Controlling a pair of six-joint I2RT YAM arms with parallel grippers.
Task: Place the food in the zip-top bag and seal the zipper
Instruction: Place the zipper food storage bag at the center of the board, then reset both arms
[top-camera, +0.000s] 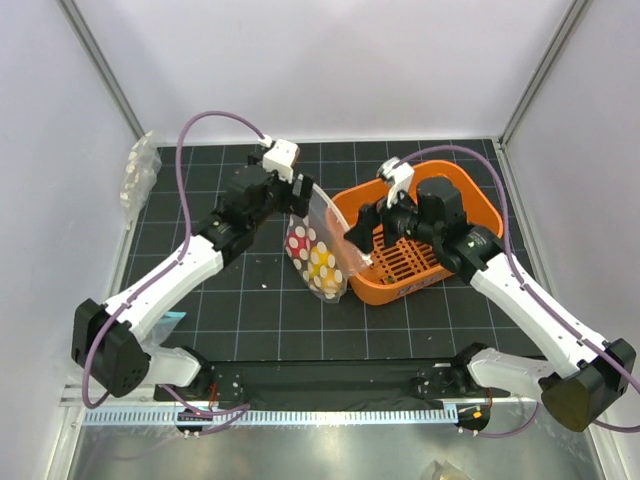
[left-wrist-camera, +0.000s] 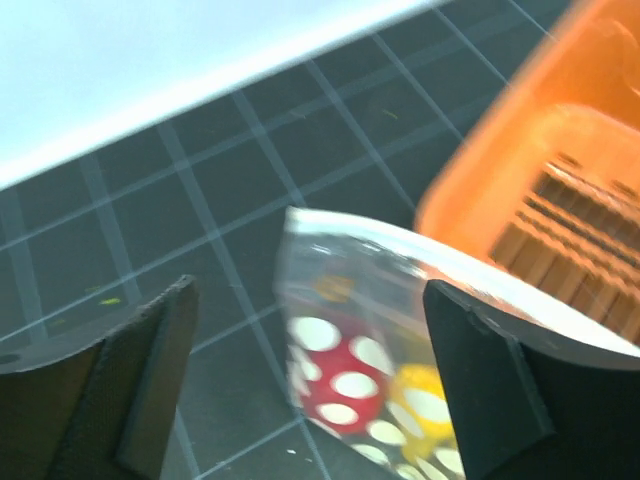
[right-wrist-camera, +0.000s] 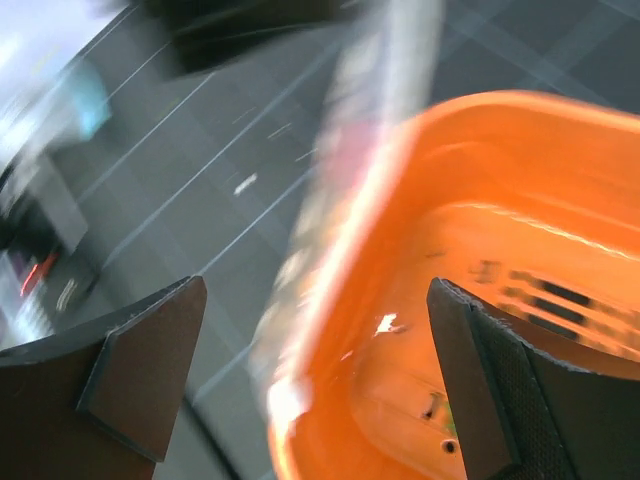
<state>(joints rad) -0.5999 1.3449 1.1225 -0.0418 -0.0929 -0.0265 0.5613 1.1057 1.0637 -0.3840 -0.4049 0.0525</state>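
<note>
**Fruit is in the bag, arms draw back next**

From above, the zip-top bag (top-camera: 318, 250) leans on the orange basket (top-camera: 470, 200). The food (top-camera: 300, 240) is inside.

Left wrist: the left gripper (left-wrist-camera: 310, 292) is wide open, holding nothing.

Right wrist: the right gripper (right-wrist-camera: 315, 290) is wide open too.

I cannot tell if the zipper (left-wrist-camera: 380, 235) is shut. I think the open grippers pull away next.

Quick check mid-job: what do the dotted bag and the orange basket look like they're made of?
Zip-top bag: thin clear plastic film, glossy, since the toy fruits show through it. Orange basket: apparently rigid moulded plastic, smooth and slightly shiny, with a slotted floor.
</note>
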